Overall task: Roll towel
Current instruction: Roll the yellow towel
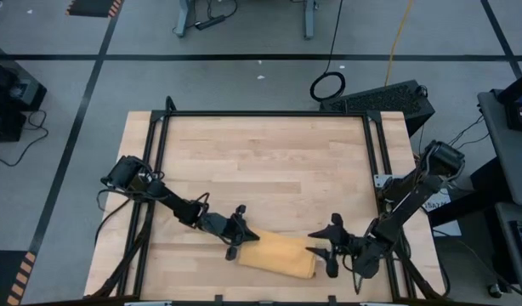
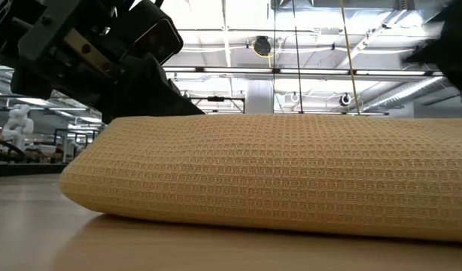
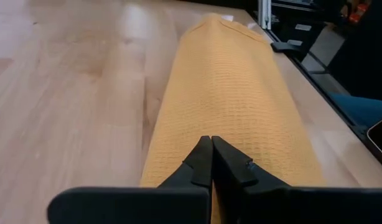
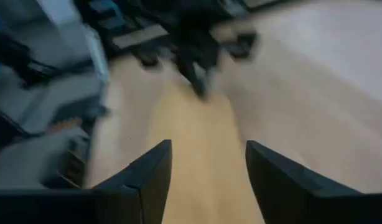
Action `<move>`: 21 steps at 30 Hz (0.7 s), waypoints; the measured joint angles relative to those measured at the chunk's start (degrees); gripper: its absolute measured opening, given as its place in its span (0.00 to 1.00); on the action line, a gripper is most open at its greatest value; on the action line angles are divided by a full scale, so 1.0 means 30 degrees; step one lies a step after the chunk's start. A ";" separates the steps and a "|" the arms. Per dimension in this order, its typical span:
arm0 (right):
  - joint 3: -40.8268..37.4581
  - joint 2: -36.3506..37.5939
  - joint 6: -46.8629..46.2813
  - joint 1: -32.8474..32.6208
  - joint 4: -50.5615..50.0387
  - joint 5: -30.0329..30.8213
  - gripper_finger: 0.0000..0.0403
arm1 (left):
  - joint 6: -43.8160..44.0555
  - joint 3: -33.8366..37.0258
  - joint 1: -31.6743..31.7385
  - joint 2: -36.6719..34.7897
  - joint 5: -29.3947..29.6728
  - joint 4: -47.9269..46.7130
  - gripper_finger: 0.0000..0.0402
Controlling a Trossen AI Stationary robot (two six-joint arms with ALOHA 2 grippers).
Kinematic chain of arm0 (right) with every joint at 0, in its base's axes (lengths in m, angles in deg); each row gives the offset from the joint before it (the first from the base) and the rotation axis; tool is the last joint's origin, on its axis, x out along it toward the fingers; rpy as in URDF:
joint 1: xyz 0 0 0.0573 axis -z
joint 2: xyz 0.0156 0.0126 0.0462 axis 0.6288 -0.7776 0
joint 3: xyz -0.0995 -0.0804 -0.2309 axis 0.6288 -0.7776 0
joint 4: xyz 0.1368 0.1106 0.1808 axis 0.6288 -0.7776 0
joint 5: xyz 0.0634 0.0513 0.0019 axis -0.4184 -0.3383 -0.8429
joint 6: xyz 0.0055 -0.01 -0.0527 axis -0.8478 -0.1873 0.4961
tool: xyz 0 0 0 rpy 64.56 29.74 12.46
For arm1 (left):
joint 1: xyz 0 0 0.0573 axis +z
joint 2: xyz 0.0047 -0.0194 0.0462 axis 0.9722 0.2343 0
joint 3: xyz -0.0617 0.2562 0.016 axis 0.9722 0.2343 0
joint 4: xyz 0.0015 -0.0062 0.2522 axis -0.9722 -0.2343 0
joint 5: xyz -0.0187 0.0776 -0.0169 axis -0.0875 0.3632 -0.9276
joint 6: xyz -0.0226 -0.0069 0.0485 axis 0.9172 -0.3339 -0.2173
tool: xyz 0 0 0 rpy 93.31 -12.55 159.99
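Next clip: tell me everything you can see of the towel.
The towel is mustard-yellow cloth with a waffle-like weave, already rolled into a thick log lying flat on the wooden table near its front edge. A whitish tag shows at its right end. The left claw, shut, sits at one end of the roll; whether it pinches the fabric is unclear. The right claw, open, is at the other end, not gripping it.

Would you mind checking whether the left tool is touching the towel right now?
Touching. The left wrist view shows the left tool closed, its tips pressed onto the end of the rolled towel with no gap.
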 joint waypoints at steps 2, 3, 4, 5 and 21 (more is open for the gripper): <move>0.0007 -0.0270 0.2601 -0.0122 0.2943 0.0512 0.49 | 0.0000 0.0000 0.0000 0.0000 0.0182 0.0000 0.02; 0.0007 -0.0665 0.3780 -0.0137 0.4470 0.0578 0.49 | -0.0021 -0.0007 0.0000 0.0000 0.0303 0.0000 0.02; 0.0007 -0.1195 0.4725 -0.0132 0.5874 0.0536 0.49 | -0.0075 -0.0007 0.0000 0.0000 0.0399 0.0015 0.02; 0.0007 -0.1817 0.5460 -0.0059 0.7283 0.0482 0.48 | -0.0174 -0.0007 0.0000 0.0000 0.0459 0.0051 0.02; 0.2160 -0.9443 0.9142 0.1436 1.4337 0.1848 0.03 | -0.1590 -0.0647 -0.1434 -0.0483 0.0828 0.2052 0.02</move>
